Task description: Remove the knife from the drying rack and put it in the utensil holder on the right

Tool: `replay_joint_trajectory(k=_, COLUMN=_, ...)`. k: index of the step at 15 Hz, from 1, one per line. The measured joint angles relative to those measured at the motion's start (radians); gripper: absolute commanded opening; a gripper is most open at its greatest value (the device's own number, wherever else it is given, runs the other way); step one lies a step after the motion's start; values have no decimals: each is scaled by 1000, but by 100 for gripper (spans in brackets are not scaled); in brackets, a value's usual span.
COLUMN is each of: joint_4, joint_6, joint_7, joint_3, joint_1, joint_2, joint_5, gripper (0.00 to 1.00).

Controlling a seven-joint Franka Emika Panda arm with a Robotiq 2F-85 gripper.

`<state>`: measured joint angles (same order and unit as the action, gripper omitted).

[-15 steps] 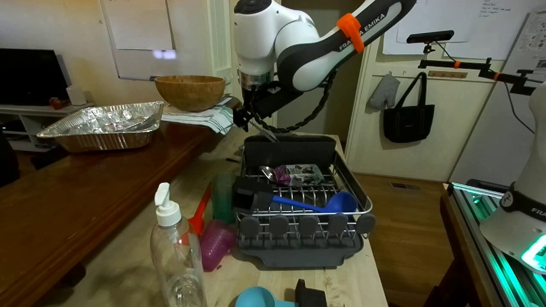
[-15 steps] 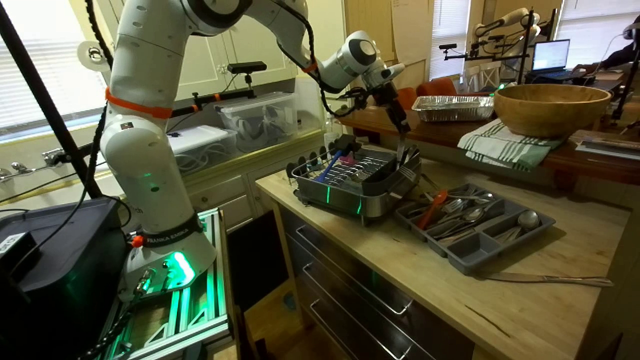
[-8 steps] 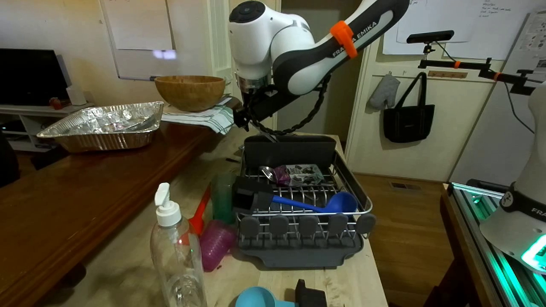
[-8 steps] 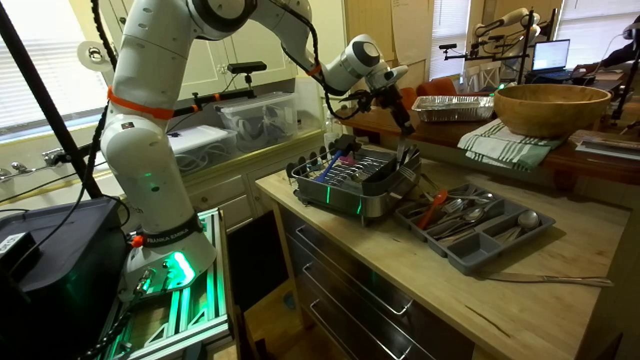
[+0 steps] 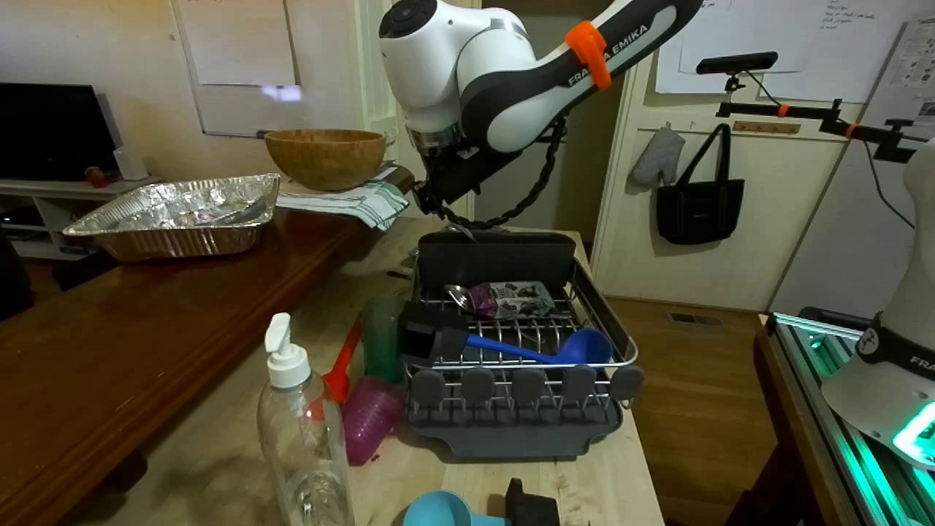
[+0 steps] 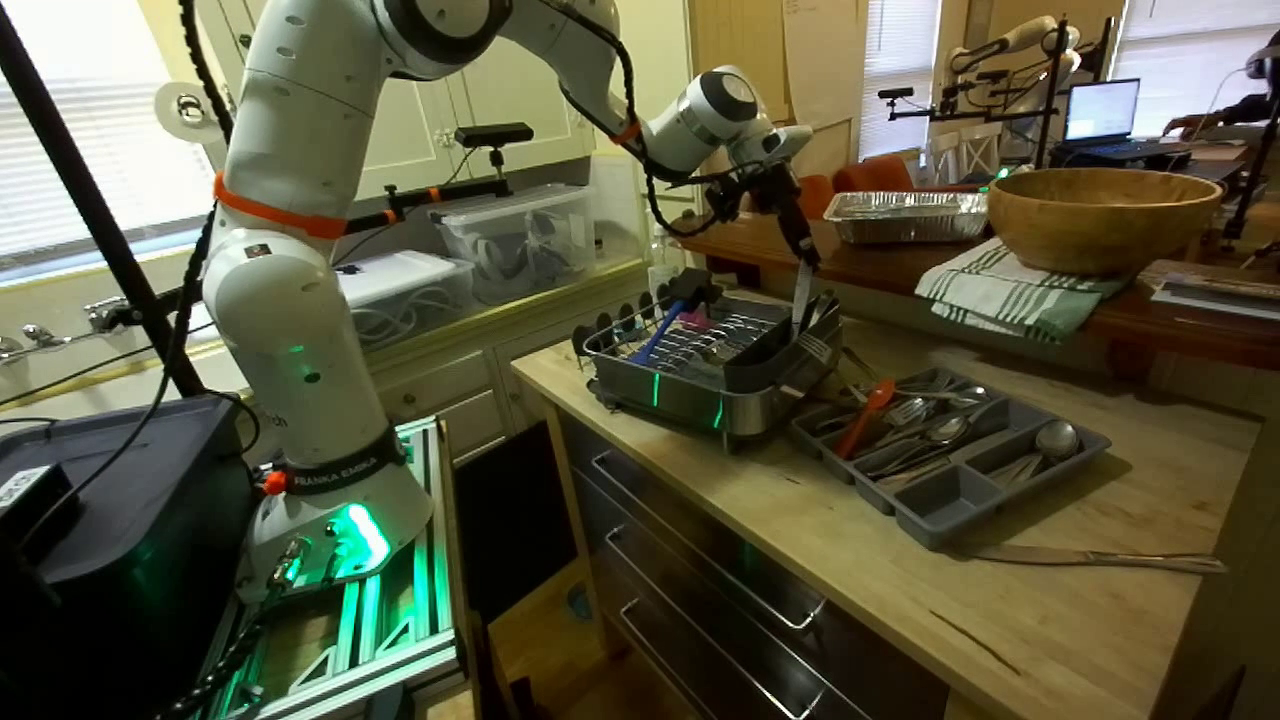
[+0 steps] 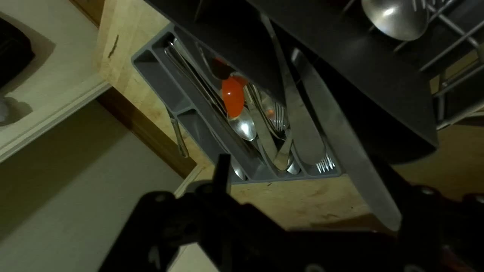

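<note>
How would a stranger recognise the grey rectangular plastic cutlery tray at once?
In an exterior view, find the light wooden counter. A dark grey rectangular plastic drying rack stands there; the grey rectangular plastic tray lies beside it. Unlike the deeper rack, it is shallow, with an orange plastic utensil among its metal cutlery.

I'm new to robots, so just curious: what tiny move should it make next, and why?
Probably a slight sideways shift to centre the black fingers on the long silver metal knife rising from the dark grey plastic drying rack: in the wrist view they stand open, the knife's upper end close to one and far from the other.
</note>
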<state>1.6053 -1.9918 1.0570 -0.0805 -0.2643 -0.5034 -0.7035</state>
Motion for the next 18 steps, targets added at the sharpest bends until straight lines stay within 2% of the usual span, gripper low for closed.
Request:
replay_joint_trajectory(k=2, joint_4=-10, joint_6=45, joint_7=2, joint_3=5, joint_1=-4, joint_2=0, joint_5=0, gripper=72)
replay_joint_trajectory(k=3, joint_4=-13, joint_6=64, joint_7=2, joint_3=8, joint_1=-6, joint_2=1, joint_5=0, gripper=52)
replay_joint_trajectory(k=5, joint_4=-20, joint_6=94, joint_7=4, joint_3=13, joint_1=-8, joint_2=2, joint_5=0, gripper=45)
replay_joint_trajectory(k=7, joint_4=-25, joint_6=112, joint_7=6, joint_3=17, joint_1=-8, joint_2=2, joint_5=0, gripper=28)
replay_joint_trajectory(k=10, joint_4=-32, joint_6=122, joint_7=22, joint_3=22, joint_1=-8, joint_2=2, joint_5=0, gripper=7)
replay_joint_trajectory(k=12, joint_4=-37, joint_6=126, joint_7=48, joint_3=25, joint_1=-8, joint_2=2, joint_5=0, gripper=0)
replay_joint_trajectory(k=18, joint_4=-61, joint_6=152, joint_7=140, joint_3=29, joint_1=-16, joint_2=22, joint_5=0, gripper=2)
